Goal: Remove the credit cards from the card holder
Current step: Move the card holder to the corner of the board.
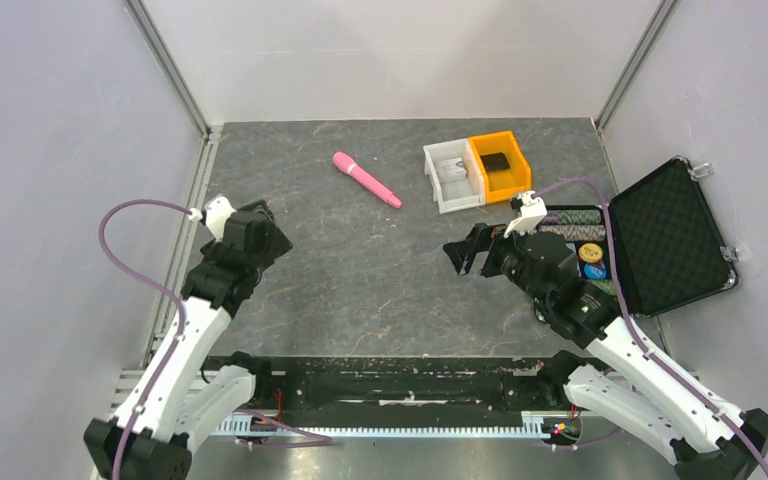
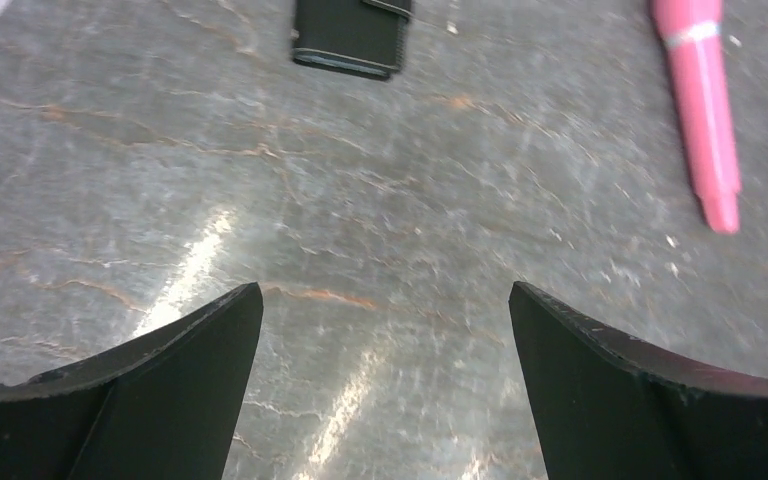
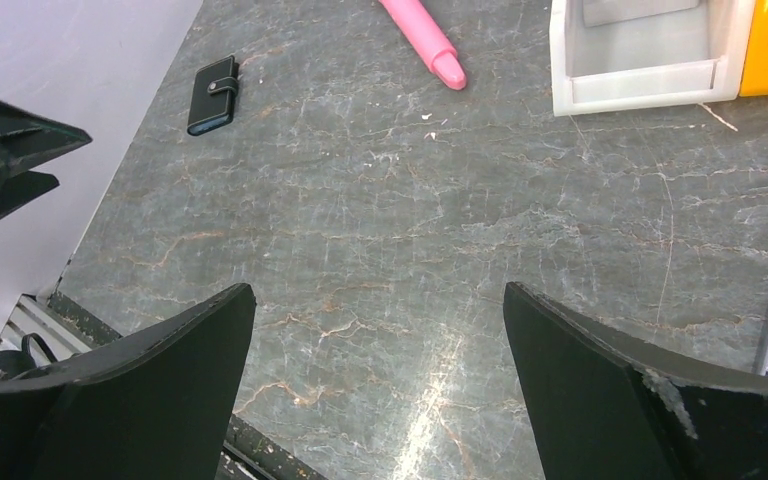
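Near the small flat black card holder (image 2: 350, 35): hovered with left gripper (image 2: 385, 300) spread empty, right gripper (image 3: 380, 300) likewise, farther off.
Risked skidding it, thin and shut, across the slick grey marbled tabletop (image 2: 410, 180).

left arm (image 1: 175, 348): rises from lower left of top view, elbow bent.
left gripper (image 2: 385, 300): jaws wide apart, nothing between.
right arm (image 1: 648, 375): from lower right, reaching toward centre.
right gripper (image 3: 380, 298): jaws wide apart, nothing between.
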